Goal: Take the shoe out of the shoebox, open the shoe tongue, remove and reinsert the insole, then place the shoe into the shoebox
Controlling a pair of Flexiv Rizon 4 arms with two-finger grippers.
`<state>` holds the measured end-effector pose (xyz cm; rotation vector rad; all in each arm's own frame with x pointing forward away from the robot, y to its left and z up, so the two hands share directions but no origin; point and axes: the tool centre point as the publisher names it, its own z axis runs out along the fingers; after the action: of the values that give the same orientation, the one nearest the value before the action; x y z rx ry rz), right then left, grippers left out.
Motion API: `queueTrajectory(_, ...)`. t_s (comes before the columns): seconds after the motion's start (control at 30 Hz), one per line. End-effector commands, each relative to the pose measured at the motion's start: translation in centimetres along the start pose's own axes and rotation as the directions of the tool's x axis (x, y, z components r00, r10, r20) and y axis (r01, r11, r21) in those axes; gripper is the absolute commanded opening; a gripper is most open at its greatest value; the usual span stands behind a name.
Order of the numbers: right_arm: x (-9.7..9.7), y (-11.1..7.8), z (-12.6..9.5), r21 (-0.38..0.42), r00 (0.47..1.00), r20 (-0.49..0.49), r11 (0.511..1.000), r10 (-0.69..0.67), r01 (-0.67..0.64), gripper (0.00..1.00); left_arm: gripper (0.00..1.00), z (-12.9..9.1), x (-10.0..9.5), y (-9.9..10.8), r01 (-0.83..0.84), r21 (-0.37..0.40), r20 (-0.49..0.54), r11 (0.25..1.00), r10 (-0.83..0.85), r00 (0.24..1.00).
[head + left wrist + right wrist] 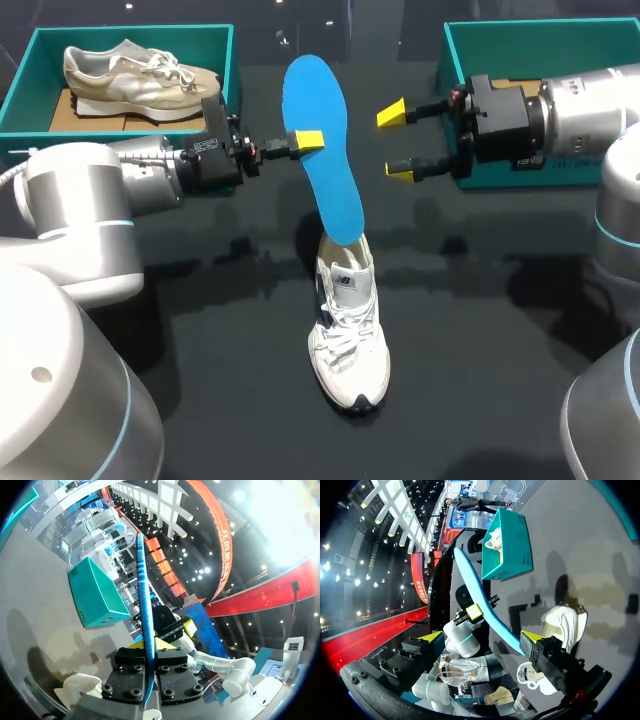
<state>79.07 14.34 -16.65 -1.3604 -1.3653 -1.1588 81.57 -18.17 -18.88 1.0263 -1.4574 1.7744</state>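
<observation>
Insole (326, 195) — blue, upright — pinched mid-length by the left gripper (305, 142); its lower end meets the white shoe (347, 335) below that gripper; right gripper (397, 143) spread wide — just beside it, apart.

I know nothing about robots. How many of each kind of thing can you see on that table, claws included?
Shoes: 2 (white shoe, beige shoe)
Boxes: 2 (left box, right box)
Insoles: 1 (blue insole)
Claws: 2 (left claw, right claw)
Total: 7
</observation>
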Motion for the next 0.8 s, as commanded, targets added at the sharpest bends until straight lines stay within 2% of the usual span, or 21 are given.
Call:
queueTrajectory(0.03,0.0,0.0,0.2,-0.001,1.0,0.003,1.0,0.001,-0.001,1.0,0.0,0.0,0.1,0.0,0.0,0.0,0.003,1.0,0.0,1.0)
queueTrajectory(0.23,0.0,0.0,0.2,-0.001,1.0,0.003,1.0,0.001,-0.001,1.0,0.0,-0.1,3.1,-0.8,-0.245,-0.005,-0.078,0.97,0.244,0.967)
queueTrajectory(0.43,0.0,0.0,0.2,-0.001,1.0,0.003,1.0,0.001,-0.001,1.0,0.0,-0.6,4.4,-1.5,-0.467,-0.007,-0.091,0.884,0.464,0.881)
queueTrajectory(0.53,0.0,0.0,0.2,-0.001,1.0,0.003,1.0,0.001,-0.001,1.0,0.0,-0.6,4.7,-1.5,-0.61,-0.011,-0.089,0.793,0.606,0.79)
queueTrajectory(0.57,0.0,0.0,0.2,-0.001,1.0,0.003,1.0,0.001,-0.001,1.0,0.0,-0.7,4.9,-1.5,-0.665,-0.011,-0.088,0.746,0.662,0.744)
queueTrajectory(0.7,0.0,0.0,0.2,-0.001,1.0,0.003,1.0,0.001,-0.001,1.0,0.0,-1.2,5.0,-1.4,-0.876,-0.027,-0.072,0.482,0.873,0.482)
queueTrajectory(0.8,0.0,0.0,0.2,-0.001,1.0,0.003,1.0,0.001,-0.001,1.0,0.0,-1.9,5.1,-2.3,-0.921,-0.013,-0.07,0.389,0.918,0.389)
